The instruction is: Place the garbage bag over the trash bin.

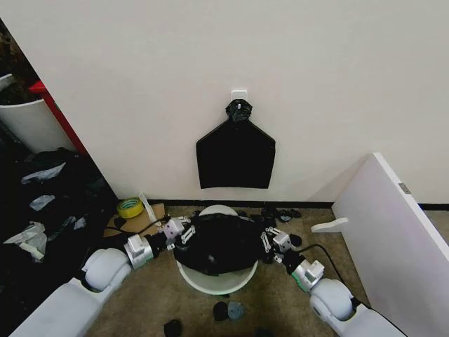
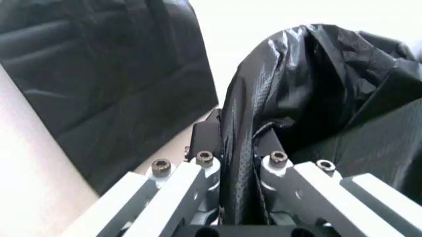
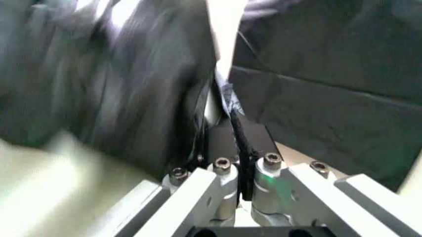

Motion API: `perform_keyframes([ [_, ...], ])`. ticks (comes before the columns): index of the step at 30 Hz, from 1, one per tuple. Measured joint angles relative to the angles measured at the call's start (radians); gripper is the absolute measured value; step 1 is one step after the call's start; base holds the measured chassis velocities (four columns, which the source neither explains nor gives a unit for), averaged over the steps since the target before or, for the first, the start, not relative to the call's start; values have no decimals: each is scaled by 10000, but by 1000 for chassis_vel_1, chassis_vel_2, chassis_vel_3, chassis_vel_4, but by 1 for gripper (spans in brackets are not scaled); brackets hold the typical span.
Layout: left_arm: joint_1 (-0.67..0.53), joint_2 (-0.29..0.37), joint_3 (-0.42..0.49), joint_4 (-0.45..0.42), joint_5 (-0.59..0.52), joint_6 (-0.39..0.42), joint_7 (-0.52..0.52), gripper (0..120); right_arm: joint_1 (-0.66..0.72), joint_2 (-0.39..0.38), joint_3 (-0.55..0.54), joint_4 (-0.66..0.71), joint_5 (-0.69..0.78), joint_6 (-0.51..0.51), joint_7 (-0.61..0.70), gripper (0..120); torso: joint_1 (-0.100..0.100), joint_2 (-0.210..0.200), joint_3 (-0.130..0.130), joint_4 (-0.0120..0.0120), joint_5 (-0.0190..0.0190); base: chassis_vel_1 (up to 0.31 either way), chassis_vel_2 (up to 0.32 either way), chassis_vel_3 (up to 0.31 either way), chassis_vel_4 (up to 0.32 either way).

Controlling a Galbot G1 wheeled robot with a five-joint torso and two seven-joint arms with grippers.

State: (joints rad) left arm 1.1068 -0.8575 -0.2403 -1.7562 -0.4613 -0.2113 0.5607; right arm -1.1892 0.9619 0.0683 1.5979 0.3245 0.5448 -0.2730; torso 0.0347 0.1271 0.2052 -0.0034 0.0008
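The trash bin (image 1: 216, 282), round and cream-white, stands on the floor in front of me. The glossy black garbage bag (image 1: 221, 242) is bunched over its mouth and covers most of the opening. My left gripper (image 1: 184, 232) is at the bag's left edge and my right gripper (image 1: 270, 242) at its right edge. In the left wrist view the left gripper (image 2: 237, 143) is shut on a fold of the garbage bag (image 2: 297, 84). In the right wrist view the right gripper (image 3: 237, 140) pinches a thin edge of the garbage bag (image 3: 118, 84), with the bin's pale wall (image 3: 59, 182) beside it.
A flat black house-shaped bundle (image 1: 235, 154) hangs on the wall behind the bin. A white board (image 1: 389, 225) leans at the right. At the left are a yellow tape roll (image 1: 130, 207), cardboard (image 1: 144, 223), a dark pile (image 1: 49, 196) and a white container with red edging (image 1: 28, 119). Small black lumps (image 1: 228, 310) lie near me.
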Motion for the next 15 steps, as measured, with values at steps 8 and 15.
perform_keyframes([
  [8, -590, -59, -263, 529, -1416, -21, 1433, 5, 374, 171, -25, -837, 663, 1024, -1182, 0, 0, 0, 0, 1, 0, 0, 0, 0, 0],
  [15, -776, -170, -337, 840, -1601, 14, 1251, 5, 485, 276, -366, -1157, 1022, 1853, -1609, 1, 0, 0, 0, 2, 0, 0, 0, 0, 0],
])
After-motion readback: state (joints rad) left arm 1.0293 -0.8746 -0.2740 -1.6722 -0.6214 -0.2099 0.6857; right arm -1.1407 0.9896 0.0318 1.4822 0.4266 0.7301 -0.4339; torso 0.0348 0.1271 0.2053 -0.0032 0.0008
